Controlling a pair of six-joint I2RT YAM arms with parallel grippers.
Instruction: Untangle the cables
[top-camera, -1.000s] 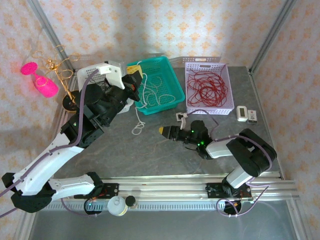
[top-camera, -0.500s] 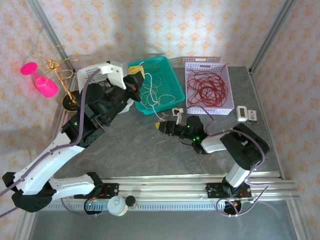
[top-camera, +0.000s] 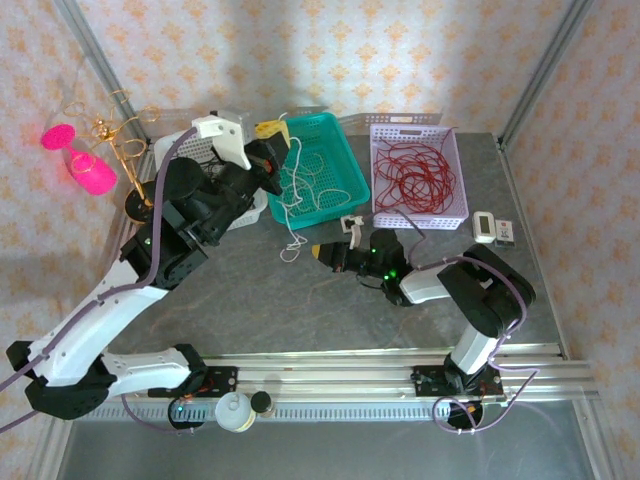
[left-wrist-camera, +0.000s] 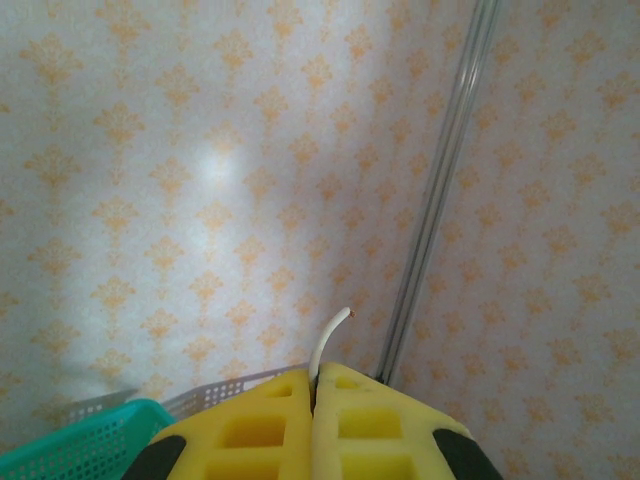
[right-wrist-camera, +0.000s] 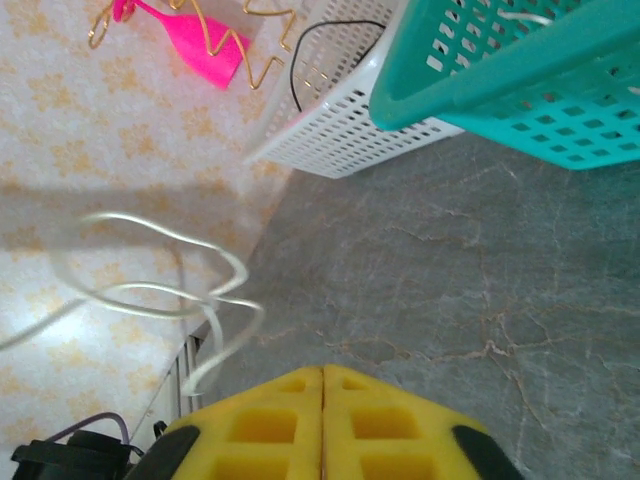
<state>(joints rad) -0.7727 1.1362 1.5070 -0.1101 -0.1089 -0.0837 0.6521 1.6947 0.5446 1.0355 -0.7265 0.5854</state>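
Observation:
A white cable (top-camera: 290, 240) hangs from my raised left gripper (top-camera: 266, 129) past the teal basket (top-camera: 352, 185), and its lower loop dangles just above the table. In the left wrist view the left gripper (left-wrist-camera: 315, 375) is shut on that white cable (left-wrist-camera: 332, 338), a short end poking out above the pads. My right gripper (top-camera: 320, 250) lies low over the table just right of the dangling loop. In its own view the right gripper (right-wrist-camera: 323, 372) is shut with nothing between the pads, and the white cable (right-wrist-camera: 150, 290) is blurred to the left. Red cables (top-camera: 412, 172) fill the lilac basket (top-camera: 415, 222).
A white basket (right-wrist-camera: 340, 140) with a black cable (right-wrist-camera: 330, 35) stands left of the teal basket (right-wrist-camera: 500, 90). A pink glass (top-camera: 88, 168) and a gold wire stand (top-camera: 128, 150) sit at the far left. Two small white devices (top-camera: 495, 230) lie right of the lilac basket.
The right gripper has gone from open to shut and slid left toward the hanging loop. The left gripper has risen, lifting the white cable a little higher.

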